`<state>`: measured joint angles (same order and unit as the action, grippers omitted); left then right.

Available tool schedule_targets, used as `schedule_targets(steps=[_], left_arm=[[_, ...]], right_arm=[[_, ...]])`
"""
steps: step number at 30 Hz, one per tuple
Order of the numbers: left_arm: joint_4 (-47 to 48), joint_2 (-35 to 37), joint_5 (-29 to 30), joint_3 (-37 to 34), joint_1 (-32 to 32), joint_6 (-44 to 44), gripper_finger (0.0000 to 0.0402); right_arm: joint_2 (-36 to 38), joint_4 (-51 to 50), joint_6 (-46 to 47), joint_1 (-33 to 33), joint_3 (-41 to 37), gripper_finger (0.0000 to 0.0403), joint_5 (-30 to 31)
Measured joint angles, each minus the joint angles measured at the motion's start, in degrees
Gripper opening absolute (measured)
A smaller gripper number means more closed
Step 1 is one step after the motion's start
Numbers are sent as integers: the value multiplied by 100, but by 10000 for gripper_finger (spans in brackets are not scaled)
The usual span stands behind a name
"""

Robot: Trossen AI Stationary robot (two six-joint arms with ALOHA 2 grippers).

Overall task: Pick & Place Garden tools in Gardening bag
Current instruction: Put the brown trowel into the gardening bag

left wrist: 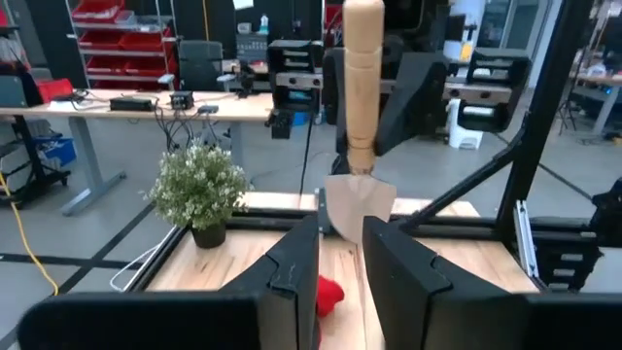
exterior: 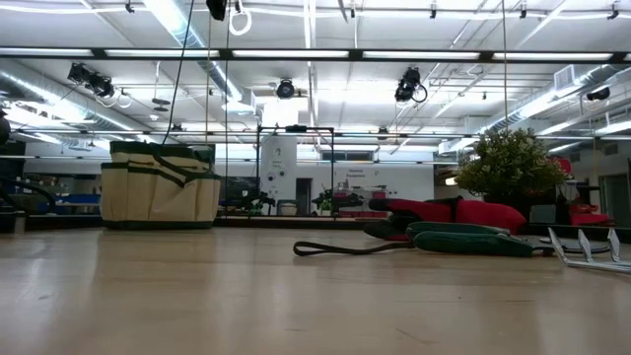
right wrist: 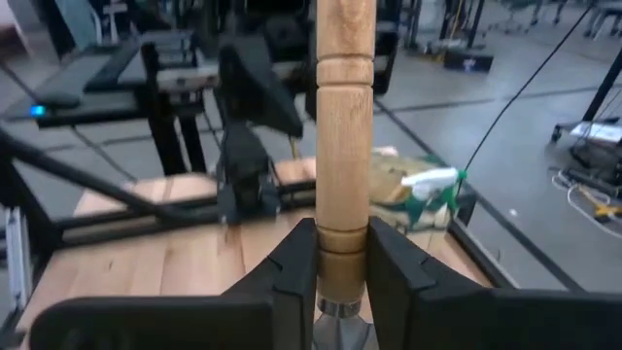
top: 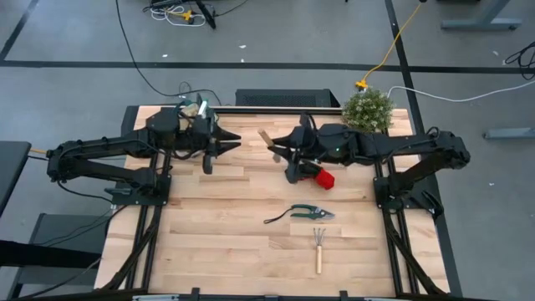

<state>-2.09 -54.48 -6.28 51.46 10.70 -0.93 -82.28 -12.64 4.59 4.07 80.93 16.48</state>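
We see the right gripper (right wrist: 340, 267) clamped on a wooden-handled trowel (right wrist: 344, 126) above the table's far middle, its blade cut off. The left gripper (left wrist: 340, 267) stands narrowly parted, empty. The gardening bag (top: 194, 109) sits far left, partly hidden; gloves (top: 322, 177) half covered; shears (top: 311, 212) and rake (top: 318, 247) lie near.

Both arms are dark, near-black throughout, built from long boxy links joined at rounded joint housings. Left arm (top: 125, 155) and right arm (top: 401, 150) each stand on a black frame of struts at the tabletop's side edges. Thin dark cables run along the links. The left gripper (left wrist: 340, 277) ends in two broad, flat, matte black fingers (left wrist: 292, 282) with squared inner faces and angled outer shoulders. The right gripper (right wrist: 342, 267) shows the same pattern: two thick black fingers (right wrist: 394, 277), smooth-surfaced, tapering upward from a wide black body. No markings are legible.
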Motion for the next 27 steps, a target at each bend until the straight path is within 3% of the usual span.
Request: schedule_targets(steps=[8,20,27], left_arm=[[-361,0,-3,0,0,-262,105],[-526,0,11,0,-1,-474,238],[-586,0,19,0,-2,-495,282]], right_arm=[[0,408,-79,-235,0,65,-252],[-29,557,-106,-448,0,65,-563],[-217,830,-78,-502,0,65,-848]])
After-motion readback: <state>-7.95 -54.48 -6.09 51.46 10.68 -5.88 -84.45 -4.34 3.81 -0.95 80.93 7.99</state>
